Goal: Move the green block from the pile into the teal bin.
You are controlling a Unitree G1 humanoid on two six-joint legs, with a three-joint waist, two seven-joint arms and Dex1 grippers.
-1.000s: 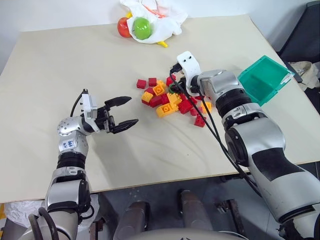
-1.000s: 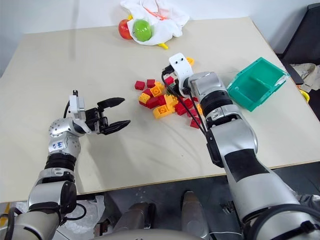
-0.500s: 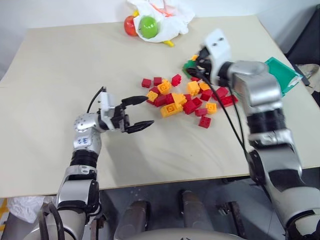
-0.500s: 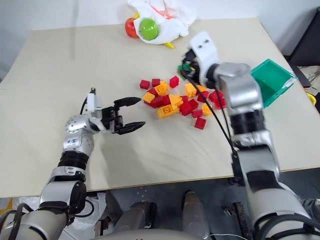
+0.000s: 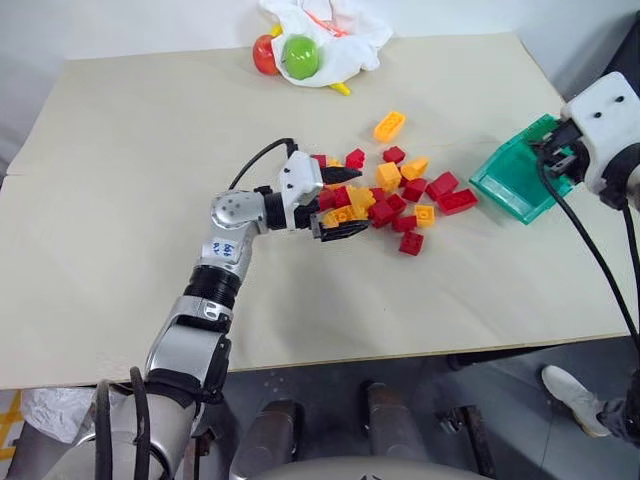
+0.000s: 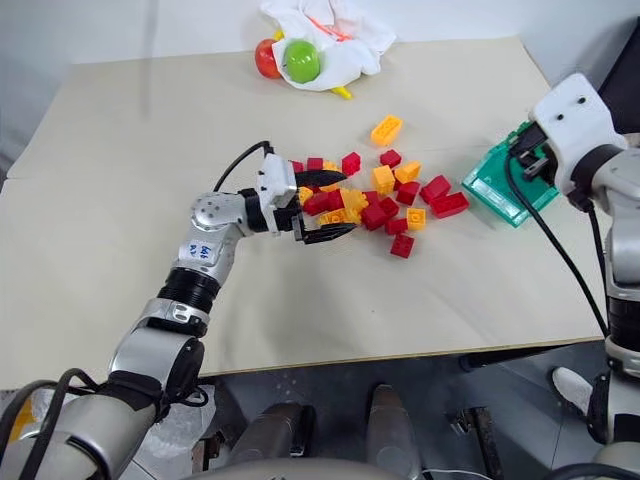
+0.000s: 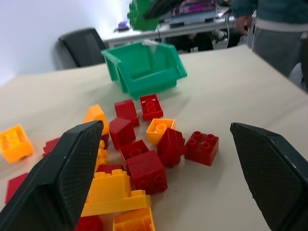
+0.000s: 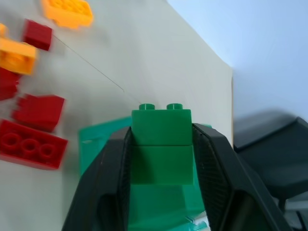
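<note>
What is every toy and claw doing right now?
Green block: held in the right claw, over the bin.
Right claw: shut on the green block.
Left claw: open, at the pile's edge, holding nothing.
Bin: tipped on its side, opening facing the pile.
Pile: red and orange bricks spread loose on the table.
Bag: crumpled, fruit beside it.

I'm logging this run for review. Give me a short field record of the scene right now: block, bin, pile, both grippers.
green block: clamped between the right gripper's fingers, above the bin
teal bin: on the table's right side, beside the pile
pile: red and orange bricks scattered mid-table
right gripper: shut on the green block
left gripper: open, at the pile's left edge, holding nothing
</note>
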